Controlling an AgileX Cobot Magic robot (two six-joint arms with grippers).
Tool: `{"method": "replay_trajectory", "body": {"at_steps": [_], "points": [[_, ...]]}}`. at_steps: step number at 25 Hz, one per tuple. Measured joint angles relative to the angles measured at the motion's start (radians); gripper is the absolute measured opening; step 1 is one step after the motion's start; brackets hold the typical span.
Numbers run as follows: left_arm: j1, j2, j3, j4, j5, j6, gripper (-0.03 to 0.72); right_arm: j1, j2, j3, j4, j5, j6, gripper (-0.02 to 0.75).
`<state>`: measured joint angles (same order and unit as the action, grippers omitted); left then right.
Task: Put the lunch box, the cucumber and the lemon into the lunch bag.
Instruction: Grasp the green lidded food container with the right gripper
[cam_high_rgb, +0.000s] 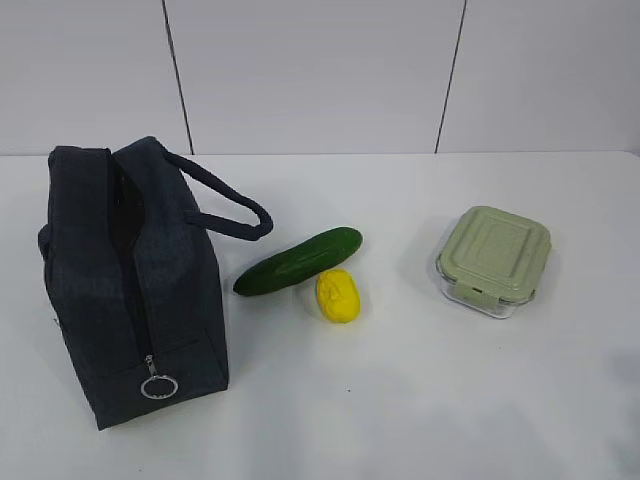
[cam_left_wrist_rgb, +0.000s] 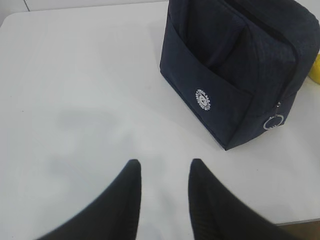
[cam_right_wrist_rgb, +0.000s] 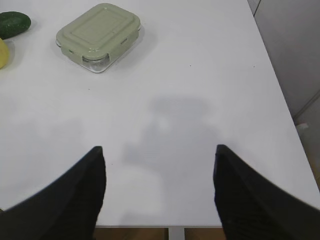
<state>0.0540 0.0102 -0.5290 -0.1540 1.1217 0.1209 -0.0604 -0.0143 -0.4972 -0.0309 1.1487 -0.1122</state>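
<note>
White table (cam_left_wrist_rgb: 75, 75) (both grippers hovering, empty)

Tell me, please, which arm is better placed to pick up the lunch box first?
The right arm. The lunch box lies on the right side of the table, ahead of the right gripper, whose jaws stand open and empty. The left gripper faces the lunch bag instead.
</note>
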Motion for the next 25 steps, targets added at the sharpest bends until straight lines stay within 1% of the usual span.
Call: {"method": "replay_trajectory", "body": {"at_steps": [6, 13, 19, 25], "points": [[0.0, 0.0, 0.0, 0.0, 0.0, 0.0, 0.235, 0.0, 0.0, 0.0, 0.0, 0.0, 0.007, 0.515], [0.0, 0.0, 0.0, 0.0, 0.0, 0.0, 0.236, 0.0, 0.03, -0.014, 0.031, -0.017, 0.062, 0.515], [0.0, 0.0, 0.0, 0.0, 0.0, 0.0, 0.236, 0.0, 0.159, -0.058, 0.073, -0.098, 0.091, 0.515], [0.0, 0.0, 0.0, 0.0, 0.0, 0.0, 0.236, 0.0, 0.358, -0.108, 0.117, -0.176, 0.132, 0.515]]}}
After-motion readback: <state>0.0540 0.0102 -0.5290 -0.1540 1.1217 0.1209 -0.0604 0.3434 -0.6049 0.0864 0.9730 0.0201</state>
